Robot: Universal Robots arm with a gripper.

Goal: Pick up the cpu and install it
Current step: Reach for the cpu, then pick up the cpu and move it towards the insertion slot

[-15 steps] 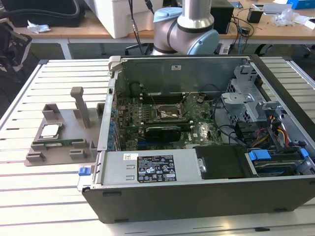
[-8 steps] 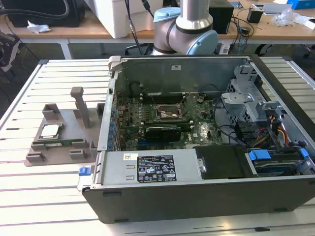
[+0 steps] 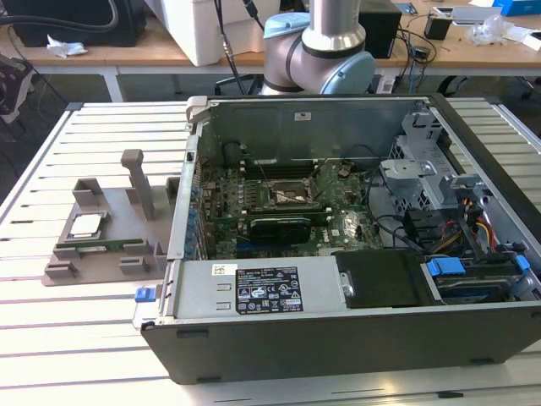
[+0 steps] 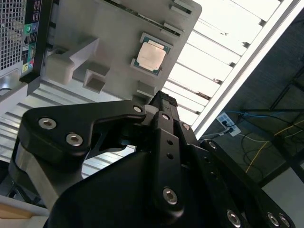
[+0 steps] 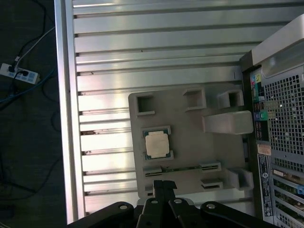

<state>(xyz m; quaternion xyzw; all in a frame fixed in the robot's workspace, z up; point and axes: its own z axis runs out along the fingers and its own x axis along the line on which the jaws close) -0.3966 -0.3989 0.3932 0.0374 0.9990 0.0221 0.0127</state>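
Note:
The cpu [image 3: 87, 224] [image 4: 151, 56] [image 5: 156, 144], a small square chip with a silver top and thin green rim, lies flat in a pocket of the grey holder tray [image 3: 110, 262] on the slatted table, at the exterior view's left of the open computer case. Both wrist views look down at it from well above. My gripper [image 5: 164, 183] [image 4: 164, 99] hangs over the tray's edge, short of the chip, with its black fingers together and nothing between them. The motherboard socket [image 3: 287, 196] sits inside the case.
The open case [image 3: 338, 338] takes up the table's middle and the exterior view's right. A long green memory stick [image 3: 101, 246] [image 5: 183, 168] lies in the tray beside the chip. A tall grey post [image 3: 138, 182] rises from the tray. The arm's base [image 3: 325, 51] stands behind the case.

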